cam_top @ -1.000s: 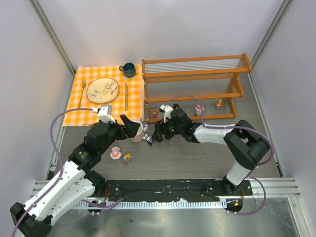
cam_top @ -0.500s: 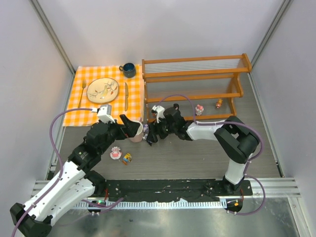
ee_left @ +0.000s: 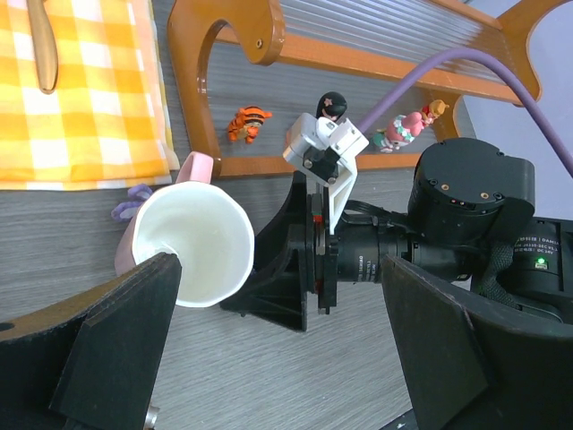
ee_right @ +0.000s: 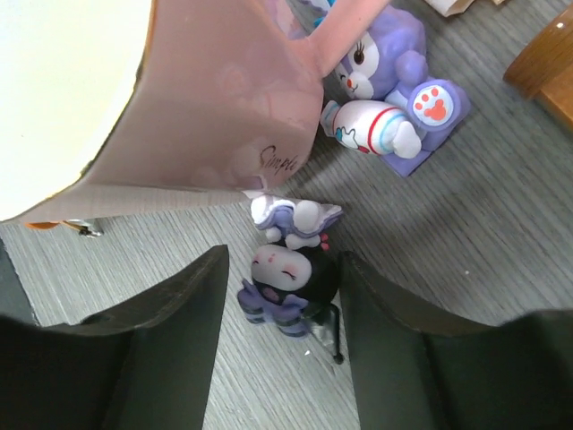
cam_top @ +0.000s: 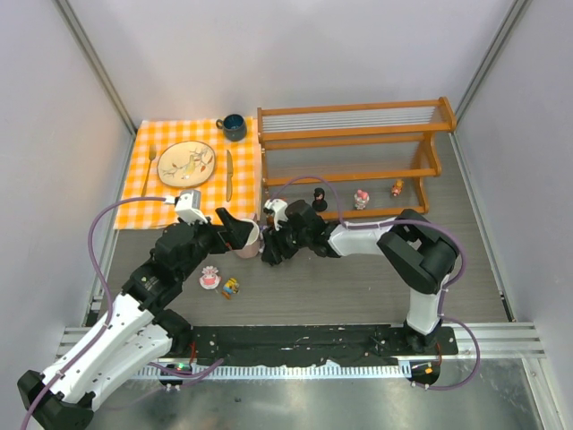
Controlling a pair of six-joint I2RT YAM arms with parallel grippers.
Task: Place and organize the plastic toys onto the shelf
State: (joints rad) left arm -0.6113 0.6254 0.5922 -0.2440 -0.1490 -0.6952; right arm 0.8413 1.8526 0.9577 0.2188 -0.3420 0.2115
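nearest the arm bases, a small pink-and-white plastic figurine (cam_top: 209, 279) and a yellow-orange plastic figurine (cam_top: 231, 287) are lying loose on the grey bench (cam_top: 358, 278), just beside each other and well apart from the rack

a little farther out, a pink ceramic mug with a white inside (ee_left: 192, 246) is standing upright, with a purple plastic rabbit figurine (ee_right: 385, 98) and a black-headed purple plastic figurine (ee_right: 288, 279) sitting on the bench close under its wall

beyond them, the wide orange-brown wooden two-tier shelf (cam_top: 349, 138) is already carrying a black-haired figurine (cam_top: 319, 197), a pink figurine (cam_top: 361, 198) and a small orange figurine (cam_top: 397, 188) along its low rail; an orange tiger figurine (ee_left: 246, 124) is lying on its side at the left end

so, judging by this, roughly half is done and four toys are waiting

the left claw (ee_left: 279, 269) is gaping fully apart, gripping nothing, the mug's rim sitting just by one finger

the right claw (ee_right: 282, 260) is reaching down beside the mug, partly apart, its fingers (ee_right: 179, 331) flanking the black-headed purple figurine very closely without visibly clamping it
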